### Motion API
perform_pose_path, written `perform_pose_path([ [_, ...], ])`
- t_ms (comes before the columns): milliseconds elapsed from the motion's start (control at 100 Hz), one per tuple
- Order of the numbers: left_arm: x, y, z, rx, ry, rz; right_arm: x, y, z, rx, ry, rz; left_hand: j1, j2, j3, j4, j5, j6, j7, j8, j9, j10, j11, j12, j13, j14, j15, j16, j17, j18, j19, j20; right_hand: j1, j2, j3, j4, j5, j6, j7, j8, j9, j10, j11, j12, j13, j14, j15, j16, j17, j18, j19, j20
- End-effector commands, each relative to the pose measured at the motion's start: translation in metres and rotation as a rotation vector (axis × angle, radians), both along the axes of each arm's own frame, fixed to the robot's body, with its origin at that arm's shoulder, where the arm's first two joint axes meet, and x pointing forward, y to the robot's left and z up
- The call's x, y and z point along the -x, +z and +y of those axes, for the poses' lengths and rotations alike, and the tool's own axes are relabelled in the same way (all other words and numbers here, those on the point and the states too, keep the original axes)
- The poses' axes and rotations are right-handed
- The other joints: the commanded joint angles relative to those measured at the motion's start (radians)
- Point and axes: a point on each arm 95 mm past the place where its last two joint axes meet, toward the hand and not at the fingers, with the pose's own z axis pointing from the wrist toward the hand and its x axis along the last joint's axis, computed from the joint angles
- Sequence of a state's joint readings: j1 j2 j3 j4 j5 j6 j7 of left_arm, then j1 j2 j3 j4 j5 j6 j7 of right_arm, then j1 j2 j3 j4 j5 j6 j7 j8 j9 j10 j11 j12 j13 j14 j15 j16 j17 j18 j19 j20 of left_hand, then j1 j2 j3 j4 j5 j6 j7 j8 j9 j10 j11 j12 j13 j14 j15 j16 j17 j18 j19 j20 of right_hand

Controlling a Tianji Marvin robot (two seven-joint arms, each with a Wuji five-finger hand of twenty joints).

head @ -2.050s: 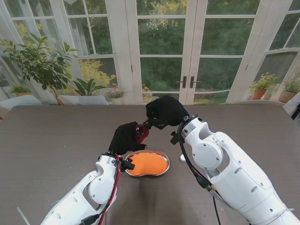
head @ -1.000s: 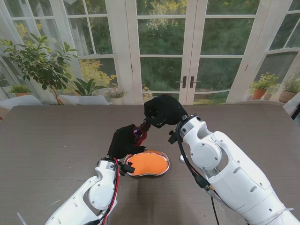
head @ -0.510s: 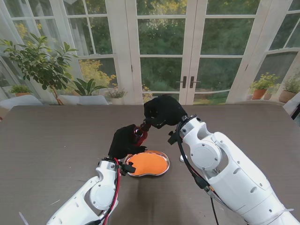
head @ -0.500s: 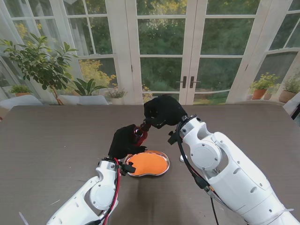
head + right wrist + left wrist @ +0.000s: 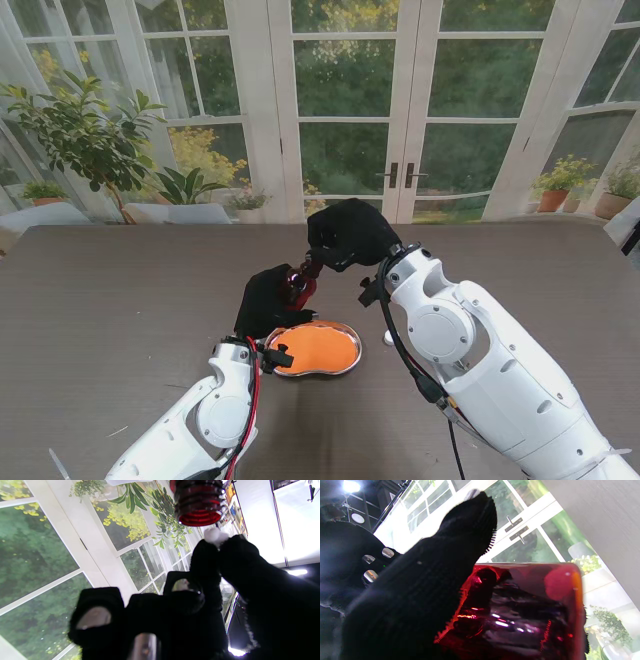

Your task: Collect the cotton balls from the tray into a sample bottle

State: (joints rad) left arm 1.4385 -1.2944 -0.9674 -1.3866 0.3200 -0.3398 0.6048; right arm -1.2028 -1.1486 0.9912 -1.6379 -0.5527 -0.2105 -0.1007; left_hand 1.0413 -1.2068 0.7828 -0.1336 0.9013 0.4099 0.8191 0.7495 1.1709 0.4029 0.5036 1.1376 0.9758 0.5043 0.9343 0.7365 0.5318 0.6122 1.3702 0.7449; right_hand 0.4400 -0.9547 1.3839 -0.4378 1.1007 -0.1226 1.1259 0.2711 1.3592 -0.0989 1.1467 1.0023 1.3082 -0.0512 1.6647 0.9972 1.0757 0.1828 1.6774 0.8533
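Right robot hand [image 5: 345, 235] pinches a cotton ball [image 5: 212, 535] just by the mouth of the red sample bottle [image 5: 298, 287], gripped by left robot hand [image 5: 264, 300] over the tray [image 5: 347, 360]. Drop pending; tray shows no more balls, so prob. near done.

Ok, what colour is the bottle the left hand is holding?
Dark translucent red sample bottle, held by the left hand; clearest in the left wrist view.

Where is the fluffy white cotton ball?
The cotton ball is pinched in the right hand fingers, close to the red bottle mouth.
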Motion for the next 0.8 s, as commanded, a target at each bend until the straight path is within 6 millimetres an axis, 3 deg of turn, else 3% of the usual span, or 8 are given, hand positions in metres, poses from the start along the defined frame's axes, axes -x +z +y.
perform_pose_path([
  [0,-0.0001,0.0007,-0.0049,0.009,-0.014,0.005,0.0030,0.0006,0.0032,0.004,0.011,0.004,0.098,0.839,0.052,0.036,0.111,-0.163,0.105,0.050,0.036,-0.014,-0.010,-0.001,-0.005,0.093,0.003,0.008,-0.038,-0.018,-0.003,0.016,-0.002,0.016,0.020,0.038,-0.012,0.089,0.014,0.027,0.083,-0.004,0.041,0.021,0.011,-0.101,0.096,0.007,0.021,-0.003,0.095,0.022],
  [790,-0.0015,0.0020,-0.0058,0.038,-0.019,-0.013,0.0067,-0.0032,0.0069,-0.014,0.030,0.024,0.100,0.849,0.043,0.039,0.116,-0.166,0.107,0.067,0.039,-0.020,-0.019,-0.004,-0.010,0.095,-0.004,0.009,-0.041,-0.019,-0.007,0.015,-0.002,0.016,0.020,0.038,-0.013,0.092,0.015,0.033,0.083,-0.004,0.041,0.021,0.011,-0.101,0.097,0.007,0.021,-0.001,0.095,0.021],
])
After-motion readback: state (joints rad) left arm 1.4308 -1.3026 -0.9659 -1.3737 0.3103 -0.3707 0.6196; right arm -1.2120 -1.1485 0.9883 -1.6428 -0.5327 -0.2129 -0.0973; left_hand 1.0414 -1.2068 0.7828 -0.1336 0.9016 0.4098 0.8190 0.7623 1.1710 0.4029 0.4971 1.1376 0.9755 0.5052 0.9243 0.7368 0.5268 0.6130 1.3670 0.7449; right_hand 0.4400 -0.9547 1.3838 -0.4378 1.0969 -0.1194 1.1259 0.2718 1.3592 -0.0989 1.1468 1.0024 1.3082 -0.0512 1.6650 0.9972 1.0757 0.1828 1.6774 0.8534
